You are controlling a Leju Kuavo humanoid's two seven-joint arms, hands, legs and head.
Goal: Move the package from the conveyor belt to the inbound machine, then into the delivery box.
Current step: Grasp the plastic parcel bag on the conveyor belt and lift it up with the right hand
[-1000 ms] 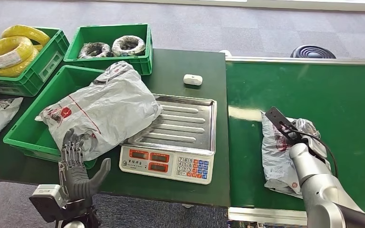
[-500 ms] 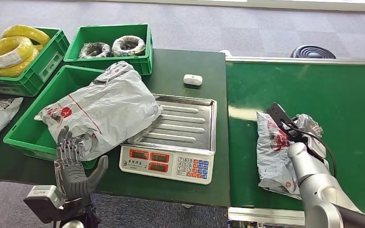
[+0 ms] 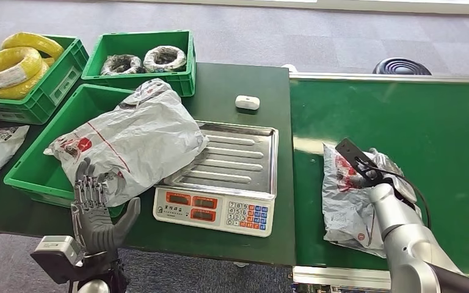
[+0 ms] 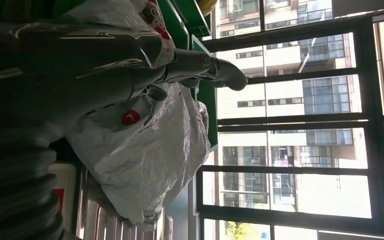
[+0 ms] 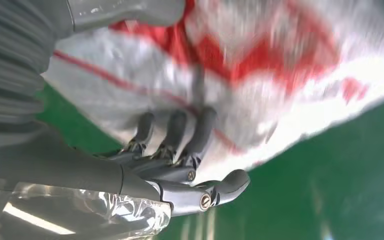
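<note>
Since a second ago the package [image 3: 348, 195] has slid left along the conveyor belt [image 3: 446, 122] under our right hand [image 5: 180, 150], whose fingers [image 5: 172, 132] curl into its wrapping. Nearest us, our left hand [image 3: 98, 213] hangs spread and holding nothing. Our right hand is farther off; the package's long axis runs away from us. Leftward, bare belt, then the inbound machine [image 3: 232, 165], its tray partly under another bag [image 3: 134, 140].

head: high, looking down on table [image 3: 244, 85] | wrists: close behind hands
</note>
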